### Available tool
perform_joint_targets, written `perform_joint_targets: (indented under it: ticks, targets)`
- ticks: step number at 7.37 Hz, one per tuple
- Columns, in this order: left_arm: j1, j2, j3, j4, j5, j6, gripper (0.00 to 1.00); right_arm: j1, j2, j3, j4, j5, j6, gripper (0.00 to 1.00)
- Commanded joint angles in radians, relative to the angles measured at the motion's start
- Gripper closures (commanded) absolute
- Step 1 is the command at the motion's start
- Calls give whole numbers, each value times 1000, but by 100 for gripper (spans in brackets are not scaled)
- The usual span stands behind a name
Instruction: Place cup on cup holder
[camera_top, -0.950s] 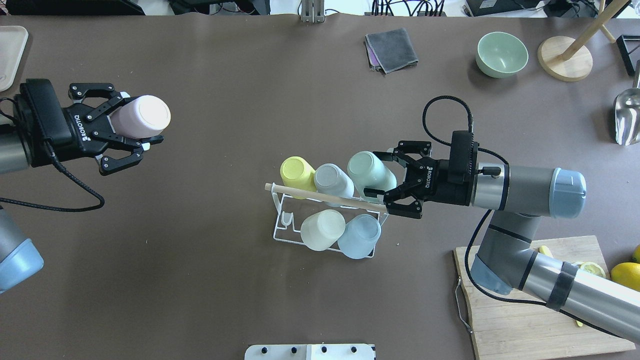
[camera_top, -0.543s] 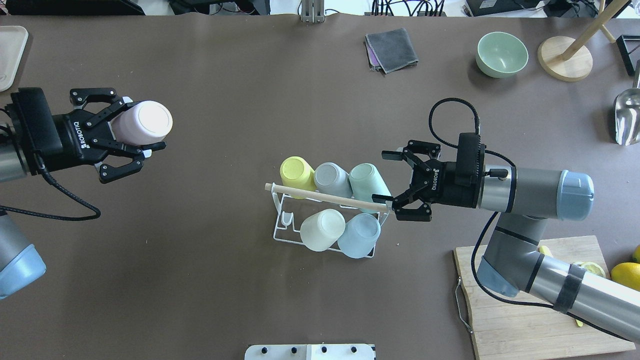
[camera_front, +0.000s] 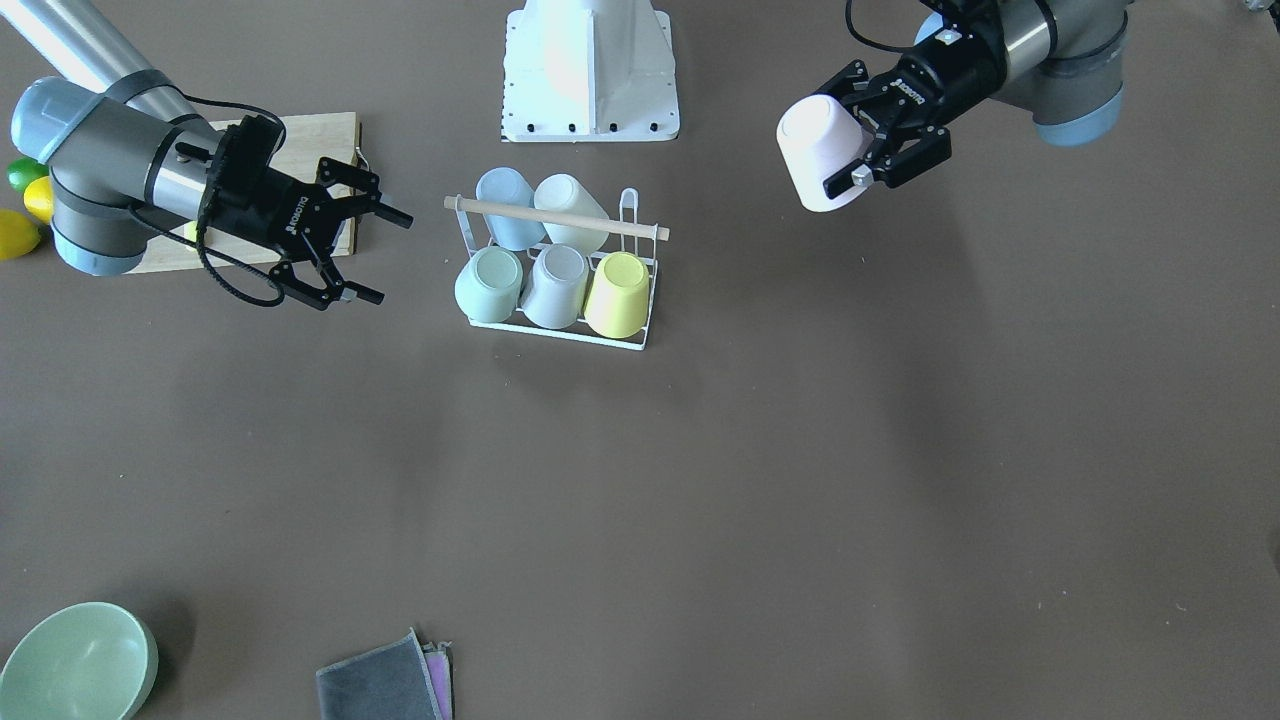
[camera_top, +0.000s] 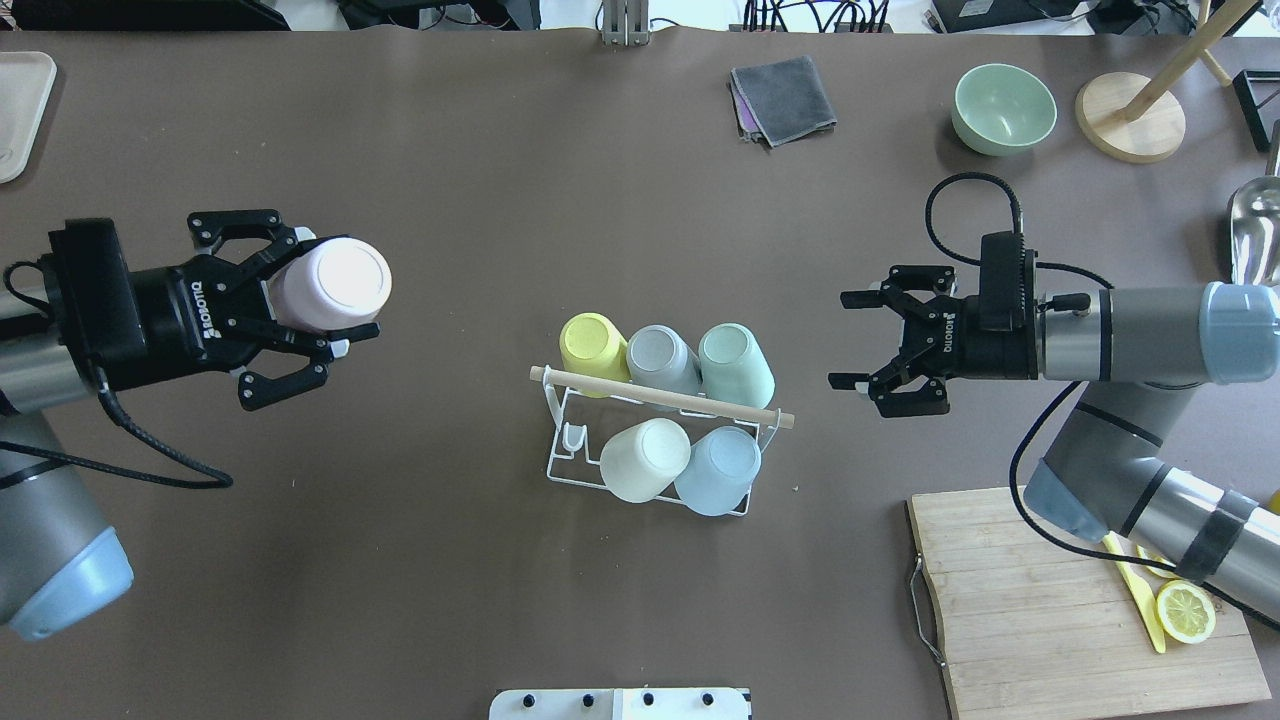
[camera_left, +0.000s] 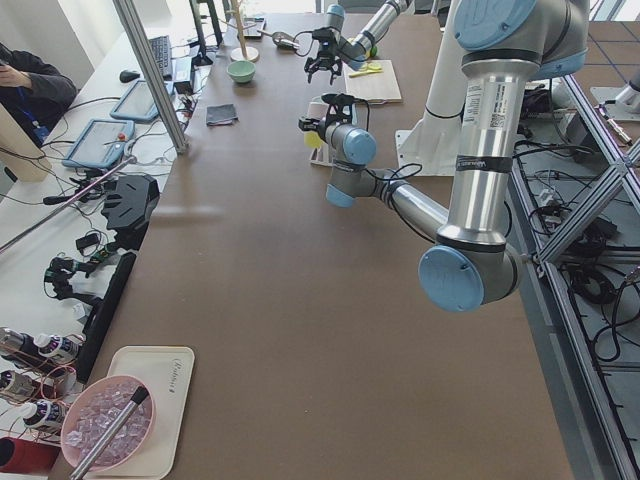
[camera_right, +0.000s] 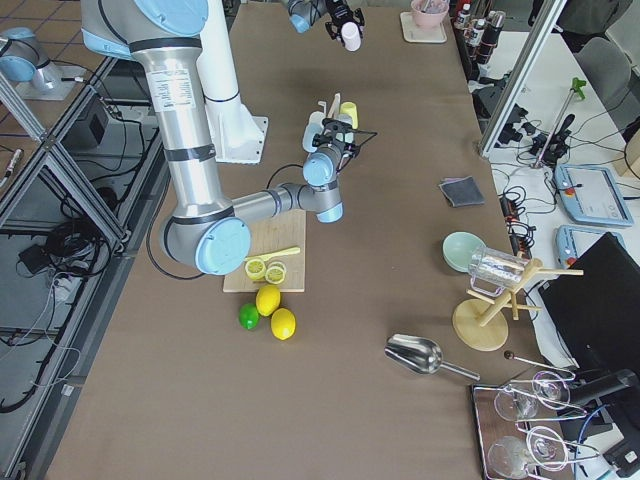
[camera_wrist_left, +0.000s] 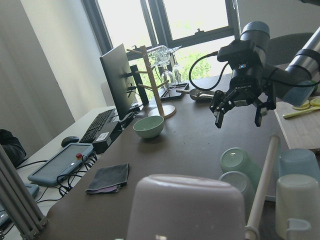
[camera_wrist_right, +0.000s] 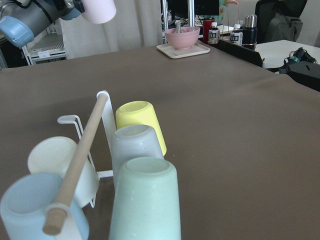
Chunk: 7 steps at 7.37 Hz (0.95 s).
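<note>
Brown table (camera_top: 500, 200), crowded cup holder (camera_top: 600, 385), left pincer (camera_top: 338, 288) gripping pink cup (camera_top: 350, 275), right pincer (camera_top: 842, 340) wide

the cup holder (camera_top: 660, 397) stands in the middle of the table (camera_top: 450, 600). three cups (camera_top: 660, 358) sit in its far row, two cups (camera_top: 645, 460) in its near row. well to its left, the left gripper (camera_top: 338, 283) holds a cup (camera_top: 345, 280) above the table. the right gripper (camera_top: 840, 340) hangs to the holder's right. the cutting board (camera_top: 1040, 600) lies near right, the cloth (camera_top: 785, 98) and bowl (camera_top: 1003, 108) on the far side.
</note>
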<state>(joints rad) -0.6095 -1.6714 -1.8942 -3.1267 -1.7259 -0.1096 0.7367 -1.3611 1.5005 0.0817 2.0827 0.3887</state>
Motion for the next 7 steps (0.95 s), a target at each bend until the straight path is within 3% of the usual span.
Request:
perform_joint_targets:
  ticks: [1, 3, 5, 7]
  targets:
    - [172, -23, 41, -174, 123, -12, 94, 107, -18, -2, -234, 71, -28, 0]
    - [180, -132, 148, -234, 123, -34, 93, 196, -45, 0, -449, 86, -98, 0]
    - [188, -189, 190, -248, 131, -60, 91, 298, -84, -9, -636, 198, -182, 0]
    - [200, -241, 265, -265, 129, -99, 89, 409, -108, 6, -851, 247, -180, 2]
